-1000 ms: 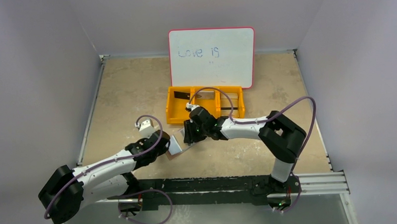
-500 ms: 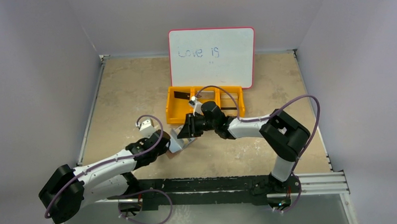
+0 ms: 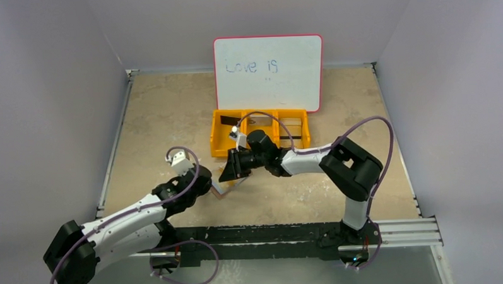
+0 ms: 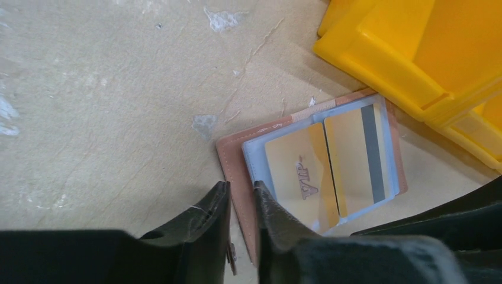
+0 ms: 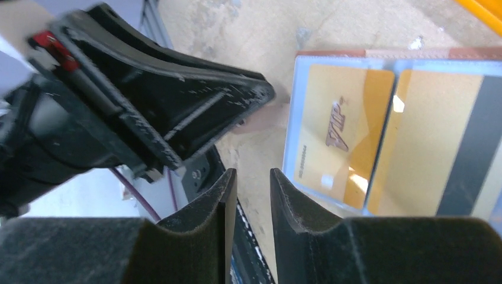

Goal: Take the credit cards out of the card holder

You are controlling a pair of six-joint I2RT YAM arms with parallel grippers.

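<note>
The brown card holder lies open on the table beside the orange tray. Its clear pockets hold two credit cards, a gold VIP card and a beige card with a dark stripe. Both also show in the right wrist view, the VIP card and the striped card. My left gripper is open by a narrow gap, and the holder's brown edge shows in that gap. My right gripper hovers over the holder's near-left corner, narrowly open, with nothing between its fingers. From above, the right gripper covers most of the holder.
The orange three-compartment tray stands just behind the holder, with a black card in its left compartment. A whiteboard leans on the back wall. The left gripper's black body sits close to my right fingers.
My right gripper swung left over the holder and its jaws narrowed. My left jaws parted slightly and that arm drew back a little. The holder dropped from tilted to flat.
</note>
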